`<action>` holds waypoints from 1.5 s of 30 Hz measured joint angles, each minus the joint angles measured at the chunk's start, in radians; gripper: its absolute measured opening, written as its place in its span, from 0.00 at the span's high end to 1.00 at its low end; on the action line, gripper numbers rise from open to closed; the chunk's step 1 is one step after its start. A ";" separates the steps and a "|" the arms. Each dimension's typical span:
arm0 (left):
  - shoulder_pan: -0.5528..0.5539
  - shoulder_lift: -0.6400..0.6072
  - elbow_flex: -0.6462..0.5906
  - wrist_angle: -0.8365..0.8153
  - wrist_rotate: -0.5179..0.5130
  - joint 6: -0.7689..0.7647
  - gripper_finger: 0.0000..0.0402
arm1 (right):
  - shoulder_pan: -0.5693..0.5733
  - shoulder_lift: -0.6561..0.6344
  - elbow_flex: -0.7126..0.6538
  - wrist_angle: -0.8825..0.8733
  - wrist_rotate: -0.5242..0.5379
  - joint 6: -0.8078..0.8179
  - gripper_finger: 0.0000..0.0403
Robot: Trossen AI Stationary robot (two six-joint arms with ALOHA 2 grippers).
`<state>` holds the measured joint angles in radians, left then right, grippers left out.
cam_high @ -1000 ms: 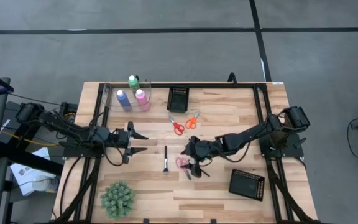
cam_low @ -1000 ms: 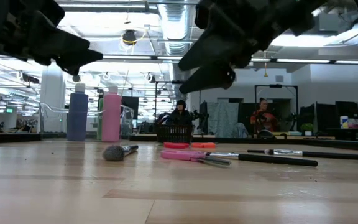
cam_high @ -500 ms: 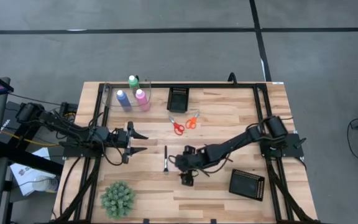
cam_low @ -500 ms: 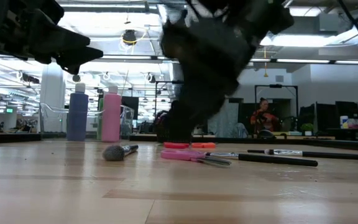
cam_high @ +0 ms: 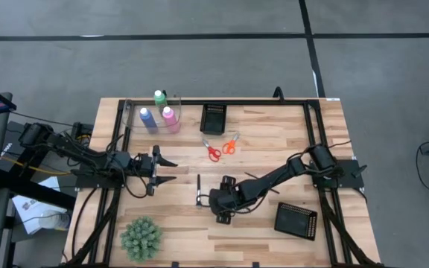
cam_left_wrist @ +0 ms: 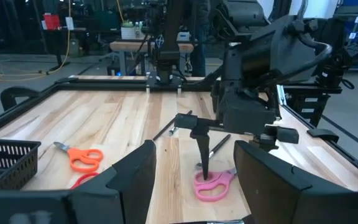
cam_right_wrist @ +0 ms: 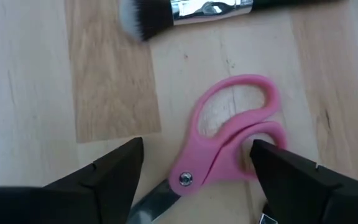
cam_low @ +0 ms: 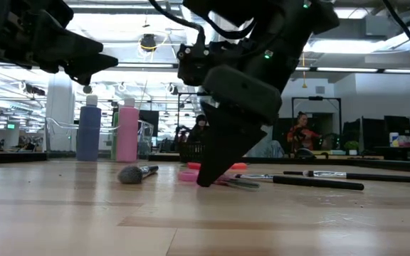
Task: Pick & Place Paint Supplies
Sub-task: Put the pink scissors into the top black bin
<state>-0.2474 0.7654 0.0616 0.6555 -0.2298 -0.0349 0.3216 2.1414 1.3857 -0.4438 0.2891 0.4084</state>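
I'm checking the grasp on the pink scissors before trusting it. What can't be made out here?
- High view: the right gripper covers the pink scissors.
- Right wrist view: the pink scissors have their blade tips cut off by the edge.
- Low view: the right gripper hides part of the scissors.

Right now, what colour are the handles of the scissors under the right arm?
Pink; the scissors show best in the right wrist view.

Pink scissors [cam_right_wrist: 229,140] blades under right claw [cam_right_wrist: 194,171]
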 joint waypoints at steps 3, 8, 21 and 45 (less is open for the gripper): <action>0.000 0.000 0.000 0.000 0.000 0.000 0.48 | 0.001 -0.001 0.000 -0.003 0.007 -0.002 0.35; 0.000 0.000 0.000 0.000 0.000 0.000 0.48 | 0.001 0.000 -0.002 -0.009 0.004 -0.012 0.57; 0.000 0.000 0.000 0.000 0.000 -0.007 0.48 | 0.002 -0.003 -0.004 -0.020 -0.007 -0.064 0.99; 0.000 0.000 0.000 -0.001 -0.001 -0.008 0.48 | 0.017 0.010 0.171 -0.186 0.110 -0.203 1.00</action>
<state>-0.2475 0.7654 0.0620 0.6544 -0.2305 -0.0425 0.3382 2.1509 1.5562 -0.6296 0.3991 0.2057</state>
